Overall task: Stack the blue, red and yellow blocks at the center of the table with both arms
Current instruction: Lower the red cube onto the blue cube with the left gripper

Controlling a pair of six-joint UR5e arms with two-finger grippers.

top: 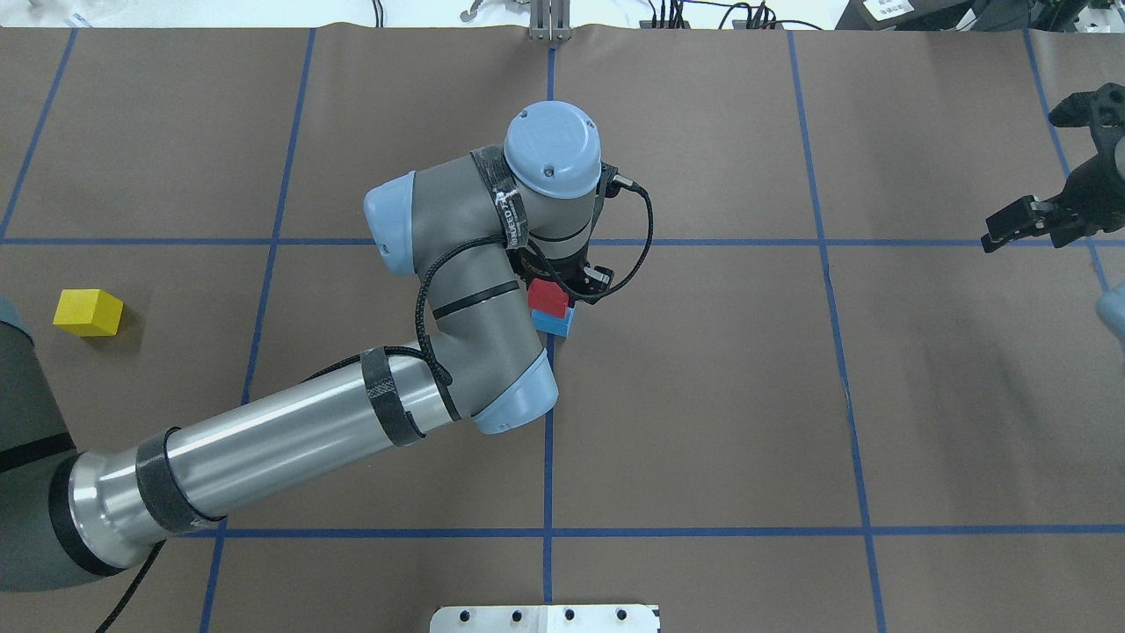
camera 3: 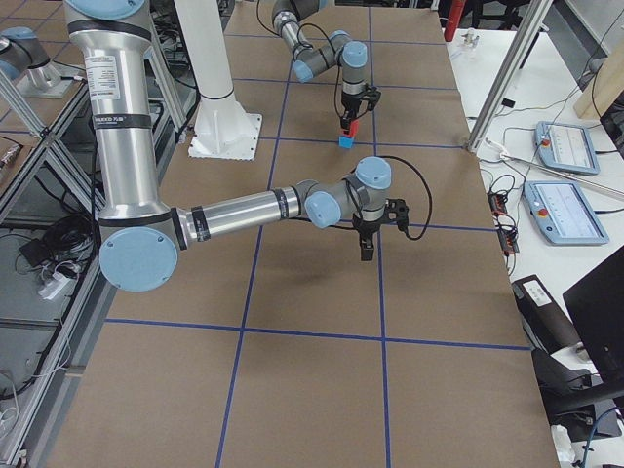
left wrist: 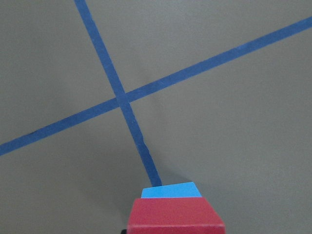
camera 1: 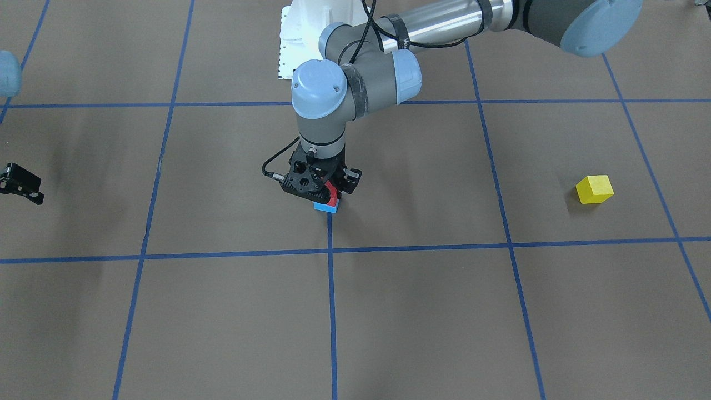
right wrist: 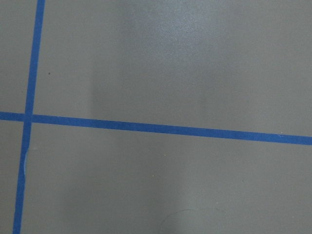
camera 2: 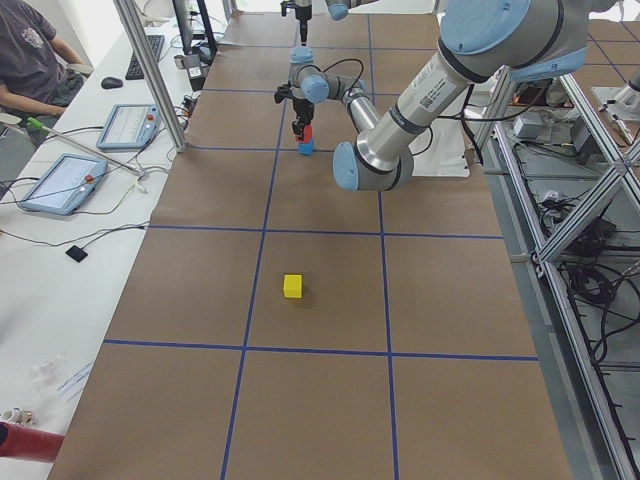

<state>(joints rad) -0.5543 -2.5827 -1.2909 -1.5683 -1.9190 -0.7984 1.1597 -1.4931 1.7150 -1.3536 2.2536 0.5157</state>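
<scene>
Starting from the table's end on the robot's left, we meet the yellow block (camera 2: 292, 286) first, lying alone on the brown table (top: 703, 396) inside a taped square and turned a little off the blue tape lines (top: 548, 457). It looks nearly cubic, with no long axis to speak of. Further along, at the centre, the red block (top: 548, 297) sits squarely on the blue block (top: 554, 322), right on a tape line near a crossing. The left gripper (camera 1: 331, 193) points down with its fingers astride the red block, and they are gripping it. The yellow block lies well apart from this gripper, on the robot's left, so we judge the left arm the nearer one. Farthest off, the right gripper (top: 1024, 176) hangs spread and empty. An operator (camera 2: 30, 60) sits at a side desk.
</scene>
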